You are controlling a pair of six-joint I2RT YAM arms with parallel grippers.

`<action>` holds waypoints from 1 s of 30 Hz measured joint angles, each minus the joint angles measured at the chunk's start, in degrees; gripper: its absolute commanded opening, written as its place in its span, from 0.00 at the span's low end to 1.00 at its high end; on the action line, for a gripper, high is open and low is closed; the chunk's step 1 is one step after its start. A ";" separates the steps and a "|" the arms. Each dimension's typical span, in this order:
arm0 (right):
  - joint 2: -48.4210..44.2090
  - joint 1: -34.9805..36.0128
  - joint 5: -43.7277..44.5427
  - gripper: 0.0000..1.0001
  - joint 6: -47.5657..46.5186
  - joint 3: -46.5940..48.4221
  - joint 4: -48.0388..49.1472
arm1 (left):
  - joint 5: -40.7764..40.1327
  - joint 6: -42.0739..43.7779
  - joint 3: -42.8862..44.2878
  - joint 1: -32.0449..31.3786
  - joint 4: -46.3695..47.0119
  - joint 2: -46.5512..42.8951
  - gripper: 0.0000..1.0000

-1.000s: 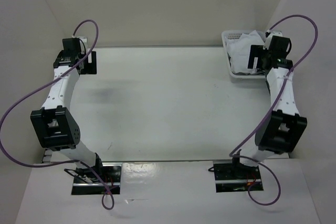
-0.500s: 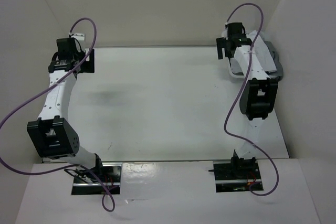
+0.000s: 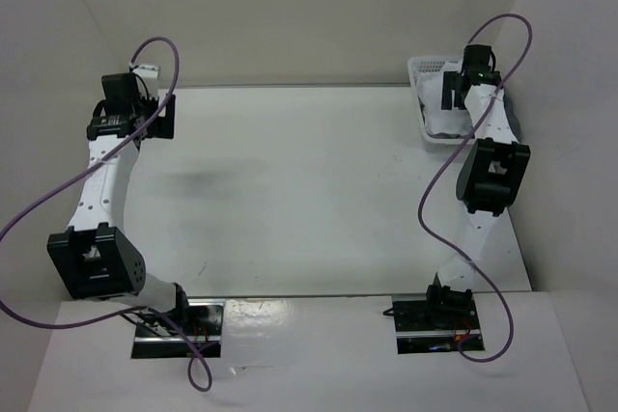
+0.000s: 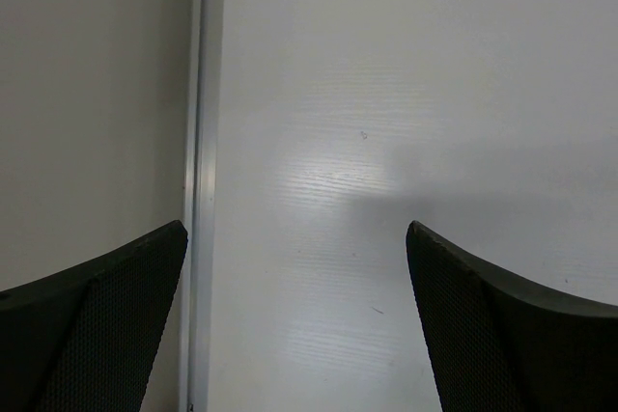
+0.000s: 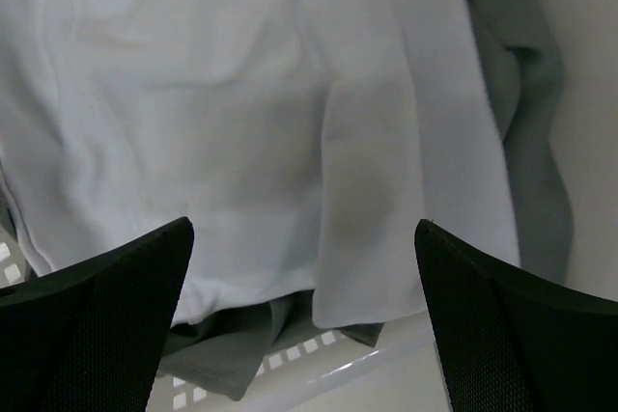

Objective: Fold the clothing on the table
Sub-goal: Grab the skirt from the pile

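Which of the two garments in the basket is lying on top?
The white clothing; it lies over the dark grey garment, which only peeks out along its edges.

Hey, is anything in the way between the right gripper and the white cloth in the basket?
Nothing visible. The right gripper hangs open directly over the white cloth, which lies on top in the basket. The grey garment sits under and beside it, not over it.

Plain off-white enclosure, softly and evenly lit.
Bare matte back wall (image 3: 309, 16); one side wall (image 3: 39, 94) to its left, an opposite wall (image 3: 575, 94) to its right.
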 measured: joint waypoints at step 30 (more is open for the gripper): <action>-6.75 1.70 2.45 0.99 -1.29 -18.47 11.08 | 6.86 2.34 -4.07 2.01 0.55 -0.15 1.00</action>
